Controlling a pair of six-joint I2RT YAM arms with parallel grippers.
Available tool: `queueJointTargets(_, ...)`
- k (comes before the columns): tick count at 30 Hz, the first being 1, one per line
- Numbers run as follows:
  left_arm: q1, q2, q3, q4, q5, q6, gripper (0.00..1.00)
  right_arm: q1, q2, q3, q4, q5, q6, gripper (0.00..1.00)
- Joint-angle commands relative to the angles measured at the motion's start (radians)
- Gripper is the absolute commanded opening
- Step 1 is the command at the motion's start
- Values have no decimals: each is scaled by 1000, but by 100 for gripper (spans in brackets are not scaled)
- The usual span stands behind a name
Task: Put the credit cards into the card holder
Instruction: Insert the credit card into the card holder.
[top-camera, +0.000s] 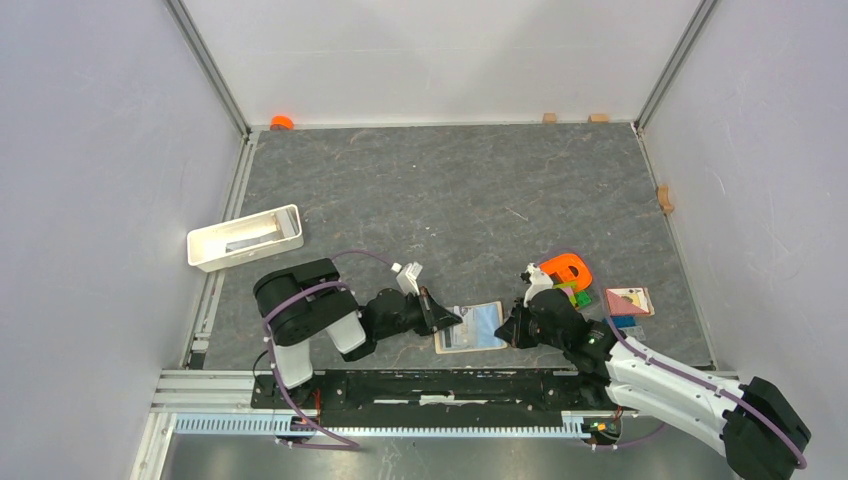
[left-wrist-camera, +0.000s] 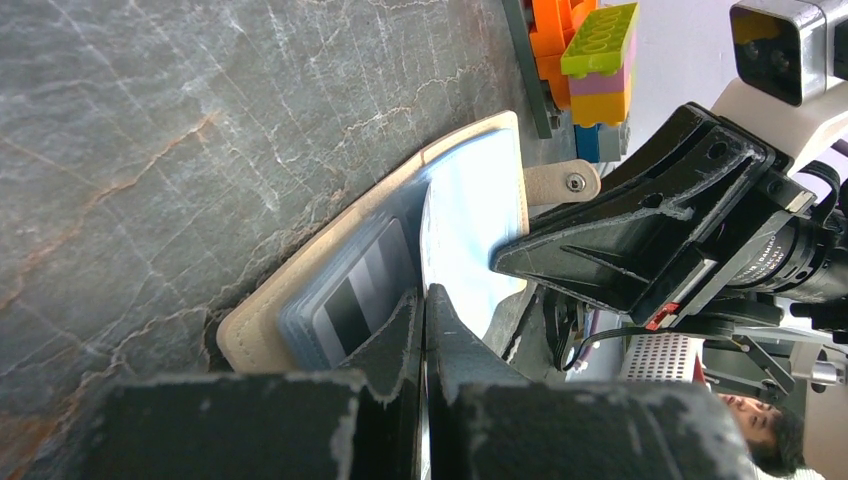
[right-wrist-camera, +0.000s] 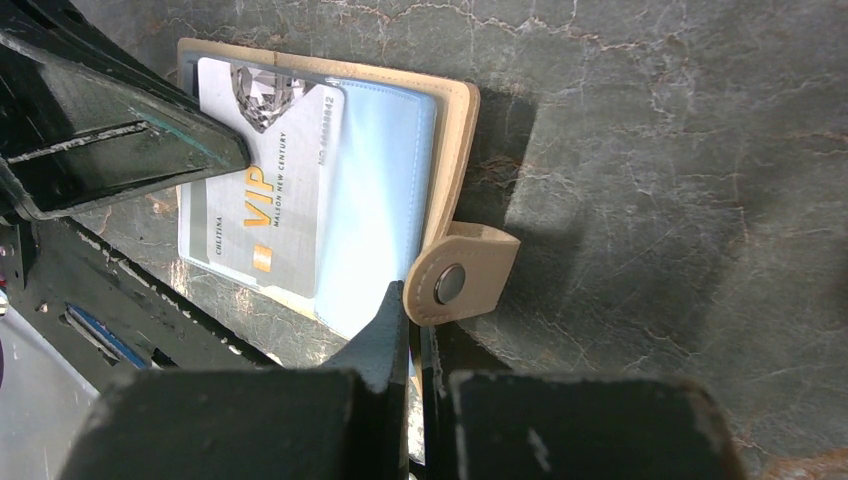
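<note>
Toy bricks (top-camera: 566, 277) near card holder (top-camera: 470, 327)

1. Shows a grey stone-patterned bench (top-camera: 450, 190) with white walls on three sides.
2. Places the card holder (top-camera: 470, 327) open and flat near the front edge, between the two arms.
3. Puts the left tool (top-camera: 452, 320) at the holder's left edge and the right tool (top-camera: 508, 330) at its right edge.
4. Sets a white tray (top-camera: 245, 238) well apart on the left.
5. Groups an orange piece (top-camera: 565, 270) and toy bricks (top-camera: 580, 298) behind the right arm, beside a pale card (top-camera: 628, 300) with reddish print and a blue toy brick.
6. Keeps a small orange object (top-camera: 282, 122) in the back-left corner.
</note>
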Motion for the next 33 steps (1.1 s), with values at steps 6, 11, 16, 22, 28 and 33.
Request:
queueJointTargets(6,-36,66,-9,-23,-84,-12,2,4,11,-24,-88,18,-12,0)
queueJointTargets(11,-60,85,-24,21,-149,-23,2,6,10,-24,-81,18,-10,0)
queueJointTargets(16,-77,133,-34,96,-184,-46,2,6,2,-28,-76,11,-5,0)
queueJointTargets(22,-103,114,-10,23,-212,-53,2,5,-26,-25,-72,11,5,0)
queueJointTargets(28,-114,-22,59,-319,-243,-11,8,5,-56,-19,-81,26,14,0)
queueJointTargets(33,-114,-151,114,-601,-279,46,21,6,-65,-15,-101,60,15,0)
